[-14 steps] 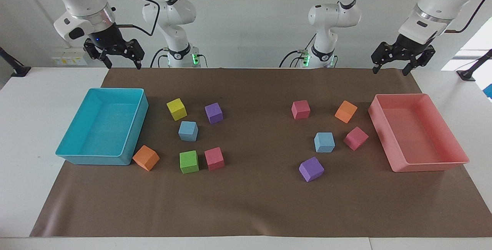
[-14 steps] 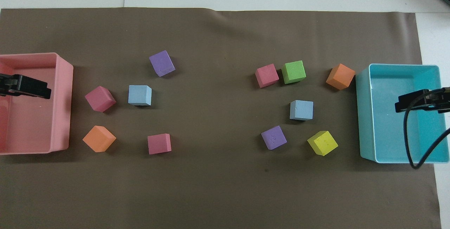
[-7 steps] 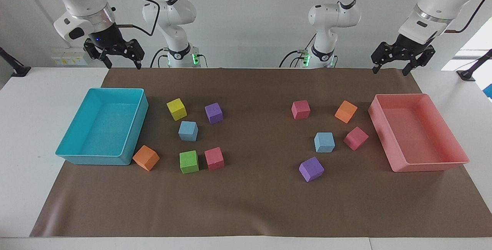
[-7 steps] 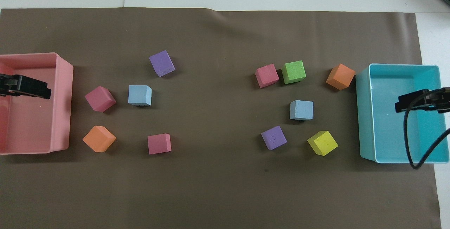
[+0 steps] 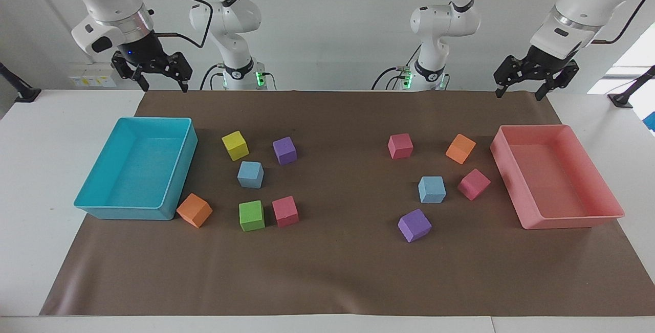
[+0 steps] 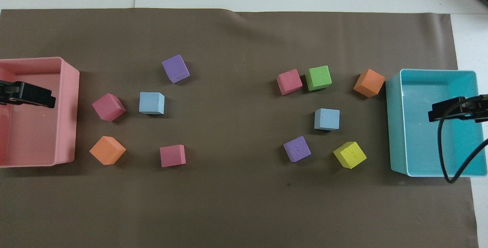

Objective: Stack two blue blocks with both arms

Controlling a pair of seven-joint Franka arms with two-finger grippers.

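Both blue blocks (image 5: 431,189) (image 5: 250,174) sit well clear of left pincer (image 5: 521,89) and right pincer (image 5: 161,80), fingers apart, visible facing.

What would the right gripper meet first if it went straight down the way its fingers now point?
Probably the turquoise tray: the right gripper hangs open, fingers pointing down, and from overhead it lies over the tray's bare floor. From the facing view it seems nearer the tray's robot-side rim, so depth is uncertain.
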